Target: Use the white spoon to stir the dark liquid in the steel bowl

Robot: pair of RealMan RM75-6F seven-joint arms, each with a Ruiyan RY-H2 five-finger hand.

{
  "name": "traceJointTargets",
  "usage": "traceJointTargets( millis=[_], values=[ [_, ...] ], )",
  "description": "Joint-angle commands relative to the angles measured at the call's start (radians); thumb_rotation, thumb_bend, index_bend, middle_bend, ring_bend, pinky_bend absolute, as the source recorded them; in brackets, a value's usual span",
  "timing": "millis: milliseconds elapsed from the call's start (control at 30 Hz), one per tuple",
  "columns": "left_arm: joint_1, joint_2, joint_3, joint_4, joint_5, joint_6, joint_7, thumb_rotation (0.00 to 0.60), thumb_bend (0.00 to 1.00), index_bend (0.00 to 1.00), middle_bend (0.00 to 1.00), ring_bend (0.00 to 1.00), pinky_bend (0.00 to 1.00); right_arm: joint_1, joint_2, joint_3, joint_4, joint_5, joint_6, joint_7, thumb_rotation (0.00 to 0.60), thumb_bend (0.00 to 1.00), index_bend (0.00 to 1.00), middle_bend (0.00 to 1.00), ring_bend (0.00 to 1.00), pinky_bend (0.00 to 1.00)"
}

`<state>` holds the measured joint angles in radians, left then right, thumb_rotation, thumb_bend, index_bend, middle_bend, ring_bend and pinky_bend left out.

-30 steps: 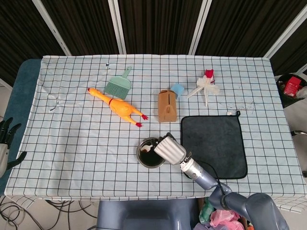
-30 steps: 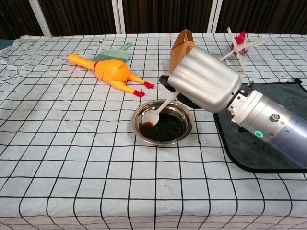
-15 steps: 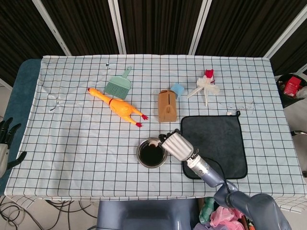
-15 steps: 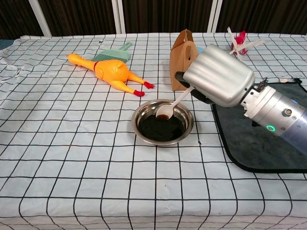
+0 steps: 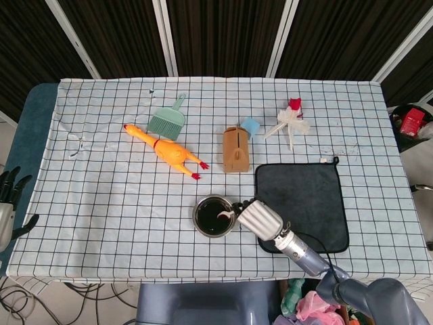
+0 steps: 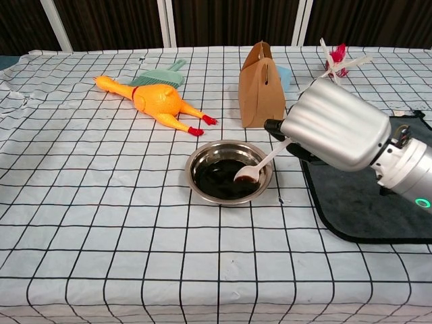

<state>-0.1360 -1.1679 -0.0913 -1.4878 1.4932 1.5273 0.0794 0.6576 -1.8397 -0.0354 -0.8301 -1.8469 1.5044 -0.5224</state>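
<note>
The steel bowl [image 6: 229,177] [image 5: 214,216] holds dark liquid and stands on the checked cloth near the front edge. My right hand [image 6: 336,125] [image 5: 259,217] hovers just right of the bowl and grips the handle of the white spoon [image 6: 260,166] [image 5: 226,214]. The spoon slants down to the left, its scoop over the right side of the liquid near the rim. My left hand [image 5: 9,196] hangs off the table's left side, fingers apart and holding nothing.
A dark grey mat [image 5: 301,203] lies right of the bowl under my right forearm. Behind the bowl stand a brown paper bag [image 6: 261,86], a rubber chicken [image 6: 154,99], a green dustpan brush [image 5: 167,120] and a white and red toy [image 5: 290,121].
My right hand has drawn to the right, carrying the spoon's scoop from the bowl's left side across to its right side. The left hand has stayed put.
</note>
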Motion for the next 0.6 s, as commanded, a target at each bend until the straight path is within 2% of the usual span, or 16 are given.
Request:
traceJointTargets(
  millis=[33,300,600],
  values=[
    [0.000,0.000,0.001,0.000,0.001,0.001,0.001,0.600,0.22,0.14,0.01,0.00,0.00,-0.008,0.013,-0.006,-0.025,-0.005,0.002,-0.010,0.600,0.44,0.77,0.86,1.00,1.00],
    [0.000,0.000,0.001,-0.001,0.001,0.001,0.000,0.600,0.22,0.14,0.01,0.00,0.00,-0.011,0.030,-0.017,-0.103,-0.031,0.005,-0.033,0.600,0.44,0.77,0.86,1.00,1.00],
    [0.002,0.003,-0.002,0.001,0.000,0.006,-0.009,0.600,0.22,0.14,0.01,0.00,0.00,0.021,0.008,0.024,-0.129,-0.034,-0.020,-0.049,0.600,0.44,0.78,0.86,1.00,1.00]
  ],
)
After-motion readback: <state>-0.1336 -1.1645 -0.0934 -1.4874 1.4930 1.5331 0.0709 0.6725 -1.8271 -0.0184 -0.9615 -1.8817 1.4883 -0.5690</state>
